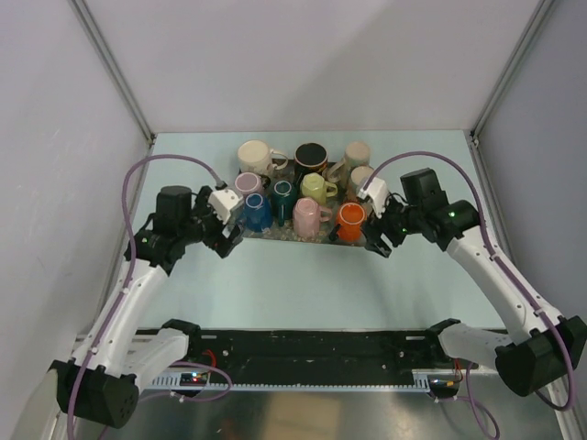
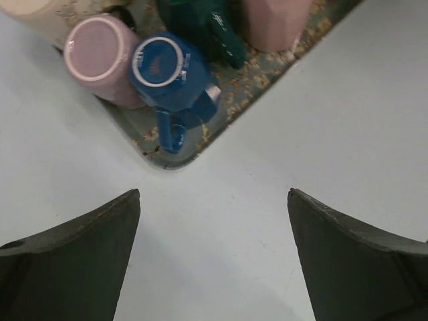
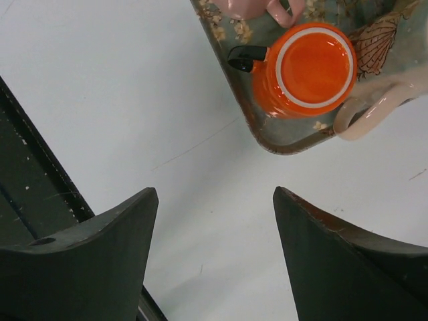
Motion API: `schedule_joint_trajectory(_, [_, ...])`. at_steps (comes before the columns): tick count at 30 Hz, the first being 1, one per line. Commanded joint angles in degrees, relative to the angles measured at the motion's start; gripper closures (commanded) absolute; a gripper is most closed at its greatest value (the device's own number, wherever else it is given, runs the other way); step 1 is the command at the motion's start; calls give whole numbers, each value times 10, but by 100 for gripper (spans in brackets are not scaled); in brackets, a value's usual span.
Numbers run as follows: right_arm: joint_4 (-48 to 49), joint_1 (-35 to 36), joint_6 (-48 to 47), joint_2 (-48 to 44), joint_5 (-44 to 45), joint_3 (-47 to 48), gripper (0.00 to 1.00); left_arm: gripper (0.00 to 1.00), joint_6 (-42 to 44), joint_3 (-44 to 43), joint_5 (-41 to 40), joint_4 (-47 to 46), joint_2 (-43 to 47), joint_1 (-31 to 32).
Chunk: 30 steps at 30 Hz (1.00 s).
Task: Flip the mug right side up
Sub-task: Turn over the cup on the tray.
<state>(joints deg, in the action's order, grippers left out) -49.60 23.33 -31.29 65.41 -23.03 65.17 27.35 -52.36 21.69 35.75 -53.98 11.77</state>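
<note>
A: While both arms reach out over the pale table, where do they stand against the tray?

B: Off the tray's near left corner hangs the left gripper, fingers spread wide with nothing between them. Off its near right corner hangs the right gripper, also parted and empty.

A: And the mug?

B: Just inside the tray's left corner sits the blue mug, bottom up, handle toward the rim, beyond the left gripper and apart from it.

A: Room to move?

B: Bare table lies along the tray's near side, under both grippers.

A: Crowding?

B: On the tray a pink mug, also bottom up, sits tight against the blue one, with a dark green mug just behind. At the tray's right corner stands an orange mug, with a cream mug handle beside it.
</note>
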Motion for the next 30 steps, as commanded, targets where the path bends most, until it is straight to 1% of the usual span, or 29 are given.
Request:
schedule_joint_trajectory(1, [50, 12, 20, 21, 37, 10, 25, 5, 72, 13, -3, 35, 11, 36])
schedule_joint_trajectory(3, [97, 2, 83, 34, 88, 13, 24, 6, 74, 10, -11, 36, 6, 47])
schedule_joint_trajectory(5, [122, -18, 129, 53, 114, 22, 27, 6, 75, 7, -14, 36, 1, 53])
schedule_joint_trajectory(9, [130, -73, 180, 108, 99, 49, 34, 6, 77, 1, -20, 36, -6, 57])
schedule_joint_trajectory(13, [138, -102, 167, 155, 76, 60, 38, 5, 79, -3, -21, 35, -14, 57])
schedule_joint_trajectory(20, [178, -110, 145, 210, 70, 64, 45, 5, 70, -11, -11, 32, -26, 58])
schedule_joint_trajectory(24, [202, -104, 157, 241, 83, 72, 48, 5, 70, -11, -16, 30, -27, 57])
schedule_joint_trajectory(28, [228, -100, 169, 267, 109, 81, 54, 5, 67, -11, -17, 29, -26, 57])
schedule_joint_trajectory(30, [241, -100, 170, 275, 122, 82, 55, 5, 66, -10, -17, 28, -26, 57])
